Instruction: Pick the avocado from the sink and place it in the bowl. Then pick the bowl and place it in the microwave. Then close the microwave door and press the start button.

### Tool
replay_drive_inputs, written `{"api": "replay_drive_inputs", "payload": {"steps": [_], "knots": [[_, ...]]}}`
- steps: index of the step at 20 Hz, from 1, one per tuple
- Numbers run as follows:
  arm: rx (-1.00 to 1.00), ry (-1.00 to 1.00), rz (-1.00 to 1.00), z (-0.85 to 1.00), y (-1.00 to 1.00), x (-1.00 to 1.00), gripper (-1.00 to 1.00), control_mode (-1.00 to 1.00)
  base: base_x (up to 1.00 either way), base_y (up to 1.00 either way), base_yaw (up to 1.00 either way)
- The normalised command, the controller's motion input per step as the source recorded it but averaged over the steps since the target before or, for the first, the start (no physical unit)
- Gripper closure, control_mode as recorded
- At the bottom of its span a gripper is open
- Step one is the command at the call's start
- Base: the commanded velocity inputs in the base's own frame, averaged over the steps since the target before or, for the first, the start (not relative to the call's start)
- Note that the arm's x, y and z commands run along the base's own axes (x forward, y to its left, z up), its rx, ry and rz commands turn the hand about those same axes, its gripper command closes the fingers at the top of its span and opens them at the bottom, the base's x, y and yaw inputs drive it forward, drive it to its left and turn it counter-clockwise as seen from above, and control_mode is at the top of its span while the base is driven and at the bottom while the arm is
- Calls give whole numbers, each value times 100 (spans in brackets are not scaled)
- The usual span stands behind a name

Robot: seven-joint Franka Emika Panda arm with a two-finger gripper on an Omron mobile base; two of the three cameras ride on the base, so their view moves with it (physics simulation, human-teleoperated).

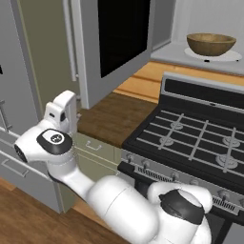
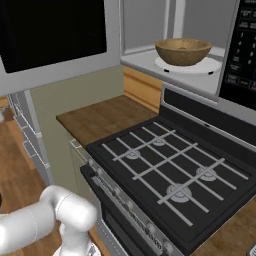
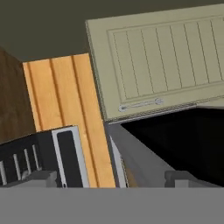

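My two-finger gripper stood spread wide with nothing between its dark fingertips; it looked up past the edge of the grey-framed microwave door with its large black window toward a beige panelled cabinet door and a strip of orange wood wall; the wide brown wooden bowl with a lighter tan inside sat upright on the white round turntable plate inside the grey steel microwave; whether the avocado lay in the bowl I could not tell, its inside being hidden by the rim from both base cameras; the door hung swung open to the left of the cavity, over the dark wooden counter; the black gas stove with grey grates stood below the microwave, just beside that counter; my white arm was bent low at the counter's left end, near the door's lower corner.
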Motion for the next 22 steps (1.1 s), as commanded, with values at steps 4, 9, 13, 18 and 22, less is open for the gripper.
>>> {"api": "replay_drive_inputs", "payload": {"steps": [4,9,13,18,22], "knots": [[0,-25,-9,58,-11,3,-100,-100,0,0,0],[6,-19,-4,77,-57,-15,-100,-100,0,0,0],[12,-11,0,63,-89,-17,-100,-100,0,0,0],[14,-9,0,51,-100,-31,-100,-100,0,0,0],[15,-3,0,54,-100,-23,-100,-100,0,0,0]]}}
